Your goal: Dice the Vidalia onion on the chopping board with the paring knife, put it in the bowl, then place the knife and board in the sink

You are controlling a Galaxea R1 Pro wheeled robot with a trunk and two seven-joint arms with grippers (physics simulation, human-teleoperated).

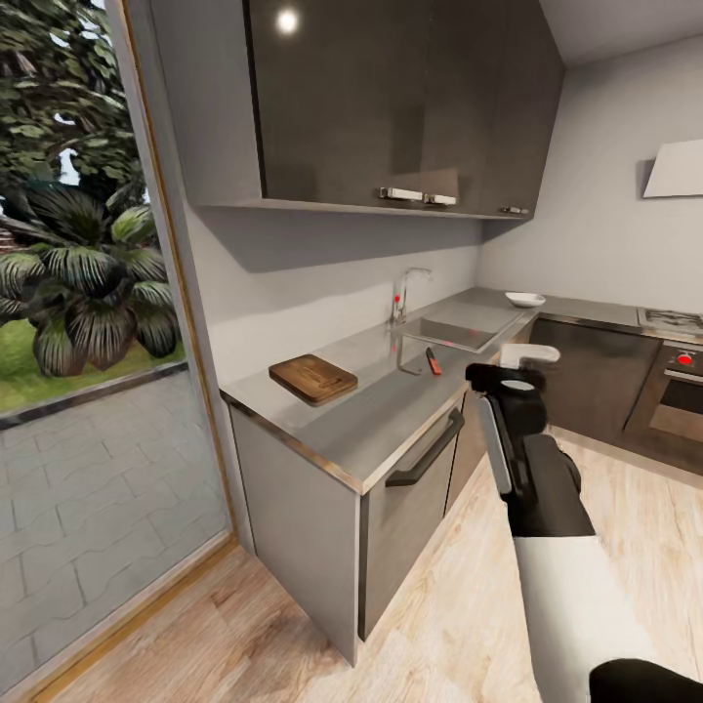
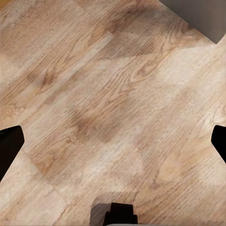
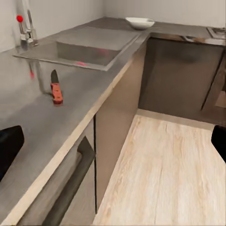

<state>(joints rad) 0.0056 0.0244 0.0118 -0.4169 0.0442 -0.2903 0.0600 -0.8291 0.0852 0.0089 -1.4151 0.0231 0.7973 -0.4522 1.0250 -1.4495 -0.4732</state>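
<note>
Onion first: somewhere down in the sink (image 1: 459, 332), presumably, but the basin floor hidden from this angle, so no sighting to confirm. Sink set into the countertop (image 1: 381, 410) beyond the near run, chrome tap (image 1: 402, 293) with its red knob at the back wall.

Paring knife (image 1: 433, 360) lying flat on the grey top just short of the basin, red handle toward the robot, dark blade pointing on toward the sink. Chopping board (image 1: 313, 378) further back along the same top, well apart from the knife, near the window end. White bowl (image 1: 525, 299) past the sink, near the corner.

Right gripper (image 1: 515, 369) up at counter height, off the front edge, with knife and sink ahead and to its left. Fingers spread wide in the right wrist view, dark tips at the frame's two sides, nothing between them. Clearly the nearer arm for the reach into the basin.

Left gripper (image 2: 113, 136) pointed down at wooden floor (image 2: 113, 94), likewise wide open and empty.

Judgement: approach stage, nothing grasped yet; closer positioning likely needed before the onion comes into reach.
</note>
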